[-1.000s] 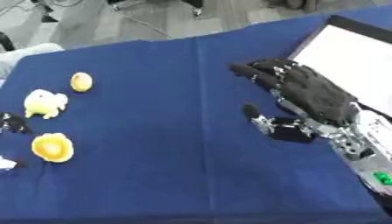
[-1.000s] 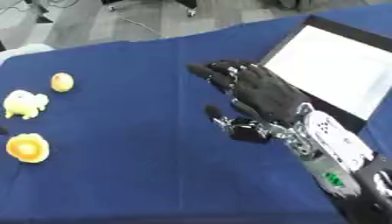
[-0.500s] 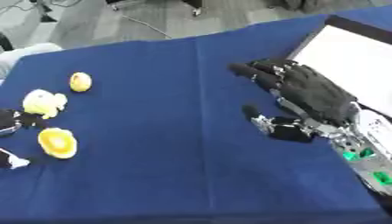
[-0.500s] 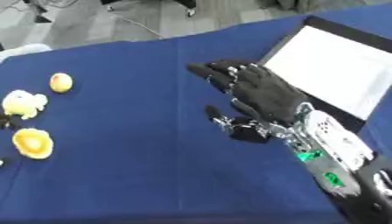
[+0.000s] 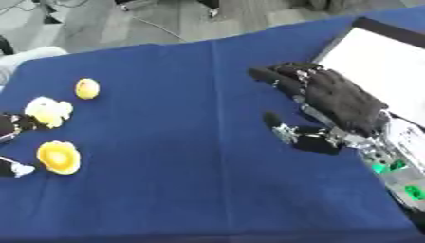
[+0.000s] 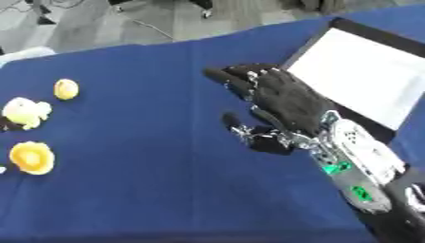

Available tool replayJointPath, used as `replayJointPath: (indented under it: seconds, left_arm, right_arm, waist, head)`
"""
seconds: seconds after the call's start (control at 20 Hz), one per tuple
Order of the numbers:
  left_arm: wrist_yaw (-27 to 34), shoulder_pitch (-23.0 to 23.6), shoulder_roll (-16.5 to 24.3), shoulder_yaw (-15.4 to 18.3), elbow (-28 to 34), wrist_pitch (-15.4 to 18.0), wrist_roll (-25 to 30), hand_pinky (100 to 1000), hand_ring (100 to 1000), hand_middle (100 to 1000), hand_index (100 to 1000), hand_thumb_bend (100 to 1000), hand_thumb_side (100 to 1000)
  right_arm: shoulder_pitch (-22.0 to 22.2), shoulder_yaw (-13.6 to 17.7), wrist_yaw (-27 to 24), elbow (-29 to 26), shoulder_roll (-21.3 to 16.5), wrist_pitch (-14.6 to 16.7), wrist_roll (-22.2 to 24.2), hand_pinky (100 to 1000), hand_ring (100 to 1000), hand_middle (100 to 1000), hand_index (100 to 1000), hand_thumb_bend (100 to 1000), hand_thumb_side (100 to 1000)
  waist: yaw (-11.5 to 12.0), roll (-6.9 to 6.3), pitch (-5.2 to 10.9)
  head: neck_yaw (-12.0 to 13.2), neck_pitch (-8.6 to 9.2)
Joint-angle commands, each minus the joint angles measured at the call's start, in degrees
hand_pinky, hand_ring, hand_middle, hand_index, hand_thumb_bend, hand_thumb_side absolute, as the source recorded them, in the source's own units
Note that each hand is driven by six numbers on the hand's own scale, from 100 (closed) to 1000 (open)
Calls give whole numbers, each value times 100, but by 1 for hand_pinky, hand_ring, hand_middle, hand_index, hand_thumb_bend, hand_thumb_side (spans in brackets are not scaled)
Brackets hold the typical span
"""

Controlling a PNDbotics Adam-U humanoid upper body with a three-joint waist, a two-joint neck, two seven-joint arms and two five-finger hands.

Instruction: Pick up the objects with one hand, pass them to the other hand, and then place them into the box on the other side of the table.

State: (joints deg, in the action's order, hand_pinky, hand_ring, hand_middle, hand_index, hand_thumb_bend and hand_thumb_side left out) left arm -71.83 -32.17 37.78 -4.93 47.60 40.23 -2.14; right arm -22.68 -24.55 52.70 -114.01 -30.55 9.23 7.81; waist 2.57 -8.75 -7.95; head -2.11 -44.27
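Three yellow things lie at the table's left: a small lemon-like ball [image 5: 86, 88], a pale yellow lumpy object [image 5: 48, 110] and an orange-yellow round object [image 5: 58, 157]. Only dark parts of my left hand [image 5: 10, 124] show at the left edge, one against the pale object and one just below-left of the round object. My right hand [image 5: 336, 97] hovers open over the blue cloth at centre right, back up, fingers [image 6: 236, 76] stretched toward the upper left, thumb [image 5: 276, 122] out; it holds nothing. The box [image 6: 365, 76], white inside with a dark rim, lies behind it at the right.
A blue cloth [image 5: 182, 180] covers the table. My right forearm [image 6: 357, 156], silver with green lights, runs to the lower right corner. Grey floor with cables lies beyond the far edge.
My left hand has shifted a little, but the camera has not moved. My right hand holds the same open pose, and my left hand's parts stay beside the yellow things.
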Motion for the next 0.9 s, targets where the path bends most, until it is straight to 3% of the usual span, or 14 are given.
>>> replayJointPath:
  seconds: [0.05,0.35,0.45,0.7,0.9]
  left_arm:
    - [-56,-68,75,59,-26,117,120,757,670,702,850,390,494]
    - [-67,-67,-47,32,-52,285,363,746,643,672,826,379,421]
    - [-70,-56,-66,29,-49,295,387,721,605,627,791,336,408]
    - [73,-41,-52,58,28,292,241,630,487,488,642,109,327]
    - [373,-57,40,67,256,418,172,611,460,453,596,100,300]
  right_arm:
    - [-83,57,-6,-58,-44,-19,-4,755,810,780,1000,100,100]
    - [-94,56,-10,-58,-26,-15,-4,754,810,780,1000,100,100]
    - [-96,55,-13,-58,-20,-15,-5,754,810,780,1000,100,100]
    - [-93,50,-21,-58,-17,-15,-1,754,811,780,1000,100,100]
    - [-85,44,-34,-58,-23,-15,3,754,811,780,1000,100,100]
  waist:
    - [-1,29,68]
    - [-14,31,54]
    - [-18,31,51]
    - [-17,29,52]
    - [-8,25,60]
  head:
    - [24,15]
    - [44,15]
    - [46,15]
    - [54,15]
    - [52,15]
